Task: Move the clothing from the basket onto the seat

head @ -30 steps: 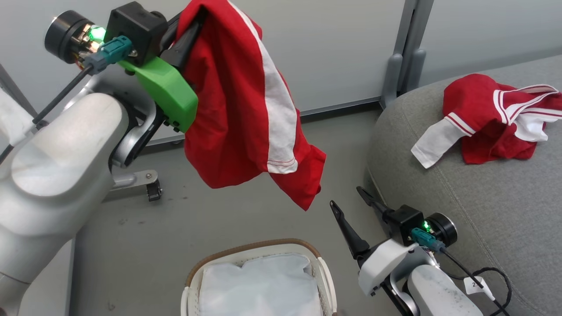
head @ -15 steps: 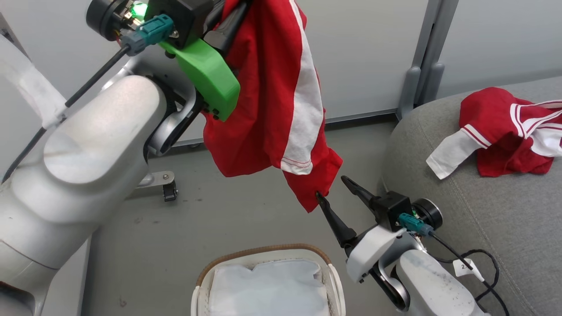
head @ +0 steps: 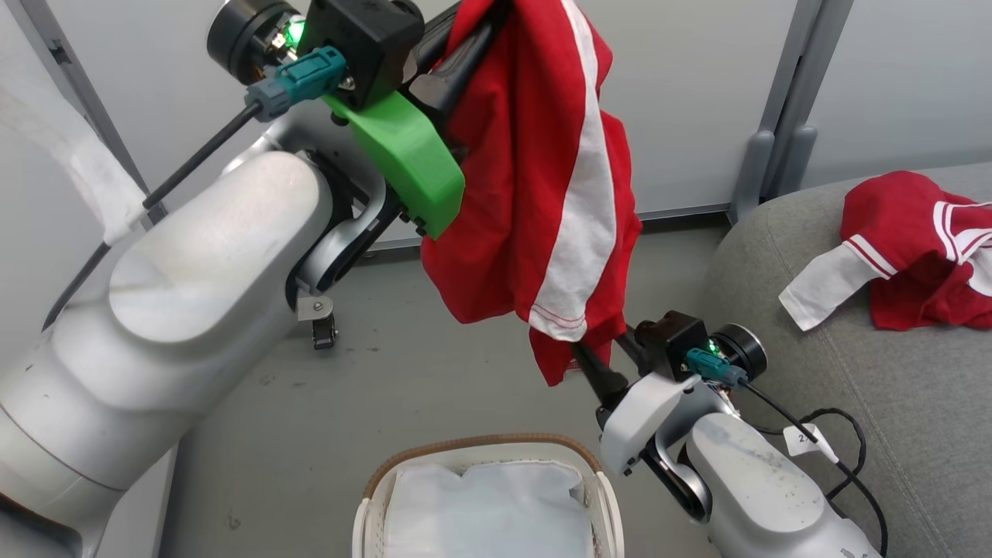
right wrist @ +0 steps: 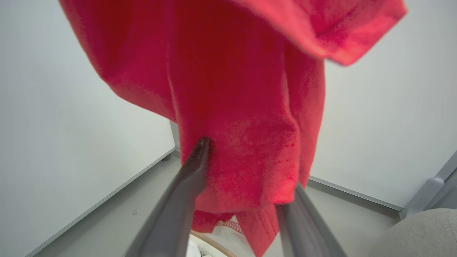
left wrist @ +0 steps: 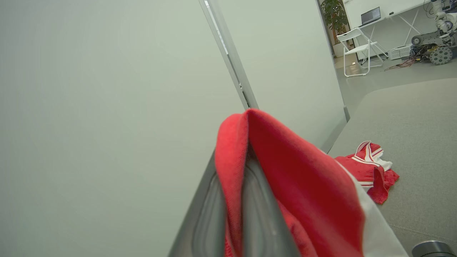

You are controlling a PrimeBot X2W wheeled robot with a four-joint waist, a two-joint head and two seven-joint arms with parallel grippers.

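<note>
My left fingers (head: 453,70) pinch red garment (head: 527,194) high, clear of basket (head: 480,439); right fingers (right wrist: 178,200) spread astride its hem, presumably steadying transfer to seat (head: 891,403).

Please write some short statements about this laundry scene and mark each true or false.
1. The left end effector holds a red garment with a white stripe in the air. True.
2. The oval cream-white plastic basket with a brown rim contains red clothing. False: its white cloth liner lies bare.
3. A red garment with a white sleeve lies on the grey woven-fabric couch. True.
4. The right end effector is far from the hanging garment. False: the garment's lower edge hangs between its parted fingers.
</note>
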